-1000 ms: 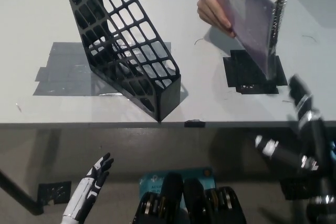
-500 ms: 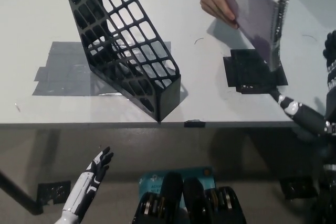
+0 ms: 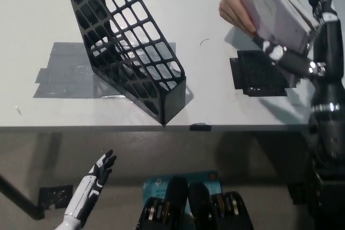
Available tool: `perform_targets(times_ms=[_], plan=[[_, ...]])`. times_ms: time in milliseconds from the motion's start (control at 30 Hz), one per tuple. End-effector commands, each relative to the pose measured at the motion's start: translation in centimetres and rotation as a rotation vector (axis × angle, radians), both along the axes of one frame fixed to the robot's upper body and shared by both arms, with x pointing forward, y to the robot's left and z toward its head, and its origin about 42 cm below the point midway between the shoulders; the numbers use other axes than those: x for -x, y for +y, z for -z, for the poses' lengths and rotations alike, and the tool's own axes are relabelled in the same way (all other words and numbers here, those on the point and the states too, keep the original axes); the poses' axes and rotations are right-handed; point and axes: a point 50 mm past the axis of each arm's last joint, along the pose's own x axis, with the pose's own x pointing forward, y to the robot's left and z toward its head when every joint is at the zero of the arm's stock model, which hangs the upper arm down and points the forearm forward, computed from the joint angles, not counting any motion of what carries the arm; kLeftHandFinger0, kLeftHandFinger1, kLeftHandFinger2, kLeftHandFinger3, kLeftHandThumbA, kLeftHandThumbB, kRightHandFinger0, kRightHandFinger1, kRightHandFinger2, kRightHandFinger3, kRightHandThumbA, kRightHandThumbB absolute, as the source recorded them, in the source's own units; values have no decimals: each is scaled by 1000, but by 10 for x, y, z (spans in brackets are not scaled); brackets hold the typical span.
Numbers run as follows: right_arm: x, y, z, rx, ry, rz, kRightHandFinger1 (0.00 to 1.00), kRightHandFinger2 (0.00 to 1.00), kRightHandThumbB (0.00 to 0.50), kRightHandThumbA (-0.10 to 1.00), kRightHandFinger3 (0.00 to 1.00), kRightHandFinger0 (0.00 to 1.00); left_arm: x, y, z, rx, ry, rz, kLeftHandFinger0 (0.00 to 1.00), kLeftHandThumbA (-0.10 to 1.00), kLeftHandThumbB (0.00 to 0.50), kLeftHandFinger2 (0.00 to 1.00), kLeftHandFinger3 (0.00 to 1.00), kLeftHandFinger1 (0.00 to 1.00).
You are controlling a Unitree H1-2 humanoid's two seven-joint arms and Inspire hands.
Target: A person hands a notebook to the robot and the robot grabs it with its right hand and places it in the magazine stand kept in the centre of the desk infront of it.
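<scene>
The black right hand (image 3: 312, 36) is raised at about two o'clock in the head view, its fingers spread around the lower end of a pale, spiral-bound notebook (image 3: 275, 4). One finger runs under the book's bottom edge from the left while others rise along its right side at the top corner. Whether they are actually pressing on the cover I cannot tell; they look open around it rather than clamped.

The notebook is tilted in the air above the right side of the light grey desk (image 3: 32, 36). A person's hand (image 3: 234, 6) grips its left edge at about one o'clock, so the person seems to carry its weight. Below it, on the desk, lies a black square mat (image 3: 256, 76).

The black lattice-walled plastic magazine stand (image 3: 129, 47) sits well apart to the left, between eleven and twelve o'clock, slanting on a patch of grey tape (image 3: 59, 74) with its low front end near the desk's near edge. Nothing shows through its open lattice.

The white left hand (image 3: 97, 173) rests below the desk edge at about seven o'clock, fingers apart and holding nothing.

By my reading the task is at the handover: the grasp is forming but not secured. Closing on the book, the person's release, the carry leftward and the drop into the stand all remain.
</scene>
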Motion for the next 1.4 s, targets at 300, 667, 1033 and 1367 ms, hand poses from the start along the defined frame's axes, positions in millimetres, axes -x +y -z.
perform_targets(times_ms=[300,667,1033,1367], plan=[[-65,12,-34,38,83,-46,1000,1000,369,1000,1000,1000,-8,5,-12,21,-61,13,1000,1000,500,1000,1000,1000],[-98,16,-4,26,319,9,5,8,22,777,22,2,-15,6,-18,-2,-89,18,1000,1000,500,1000,1000,1000],[-90,26,-6,-91,291,-27,86,366,67,948,308,0,-21,6,-22,2,-102,18,1000,1000,500,1000,1000,1000],[-78,25,-32,-380,204,-150,0,0,38,879,0,0,-24,8,-23,-11,-106,16,1000,1000,500,1000,1000,1000]])
